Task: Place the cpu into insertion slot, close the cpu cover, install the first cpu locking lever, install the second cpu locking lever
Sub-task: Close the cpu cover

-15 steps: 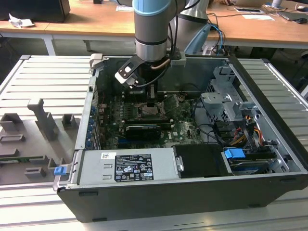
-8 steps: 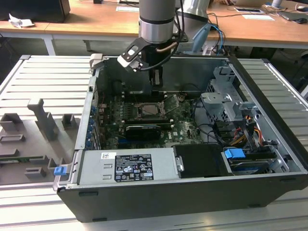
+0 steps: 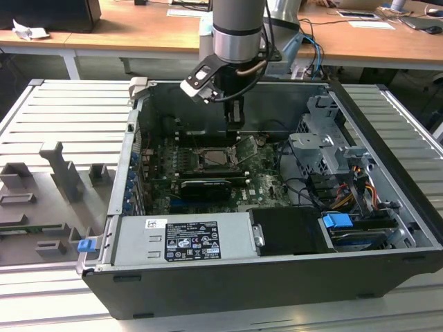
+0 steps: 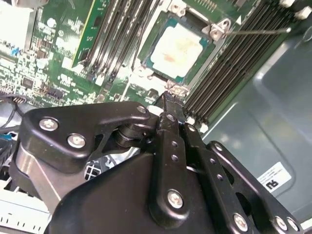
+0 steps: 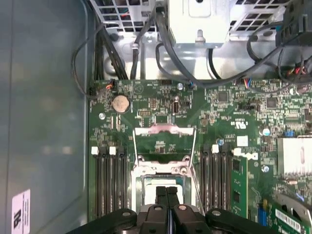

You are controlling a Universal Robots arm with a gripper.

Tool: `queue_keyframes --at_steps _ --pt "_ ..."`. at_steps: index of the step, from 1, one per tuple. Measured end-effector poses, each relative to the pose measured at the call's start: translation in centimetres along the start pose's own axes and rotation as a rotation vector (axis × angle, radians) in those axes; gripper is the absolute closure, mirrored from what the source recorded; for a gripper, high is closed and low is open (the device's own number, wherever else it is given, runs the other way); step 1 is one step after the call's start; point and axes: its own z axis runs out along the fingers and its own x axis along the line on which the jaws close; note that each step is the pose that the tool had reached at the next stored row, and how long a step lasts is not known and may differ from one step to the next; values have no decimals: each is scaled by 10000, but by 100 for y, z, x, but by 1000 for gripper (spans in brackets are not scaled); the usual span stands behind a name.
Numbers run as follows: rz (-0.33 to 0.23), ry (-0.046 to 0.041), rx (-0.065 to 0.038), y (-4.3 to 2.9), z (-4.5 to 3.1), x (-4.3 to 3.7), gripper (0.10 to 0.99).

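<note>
Above the insertion slot (image 4: 146, 51), your end effector (image 5: 165, 191) is pinched shut, empty; cpu (image 4: 175, 48) seated, cpu cover (image 5: 163, 129) open, levers (image 4: 258, 31) left.

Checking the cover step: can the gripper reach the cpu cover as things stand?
Probably yes: the cpu cover stands open, nothing over it, with the gripper close by its hinge.

No print can be read.
White label (image 3: 181, 240) on the power supply (image 3: 239, 238), exterior view: black lines and small symbols, not legible.
White sticker (image 4: 273, 178) on the case wall (image 4: 278, 97), second wrist view: marks too small.
Motherboard (image 5: 234, 105) white lettering, first wrist view: not legible.
</note>
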Motion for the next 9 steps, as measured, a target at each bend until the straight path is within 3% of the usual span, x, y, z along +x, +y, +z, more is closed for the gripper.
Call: queue_keyframes --at_steps 9 --pt "-1 -30 3 105 28 1 980"
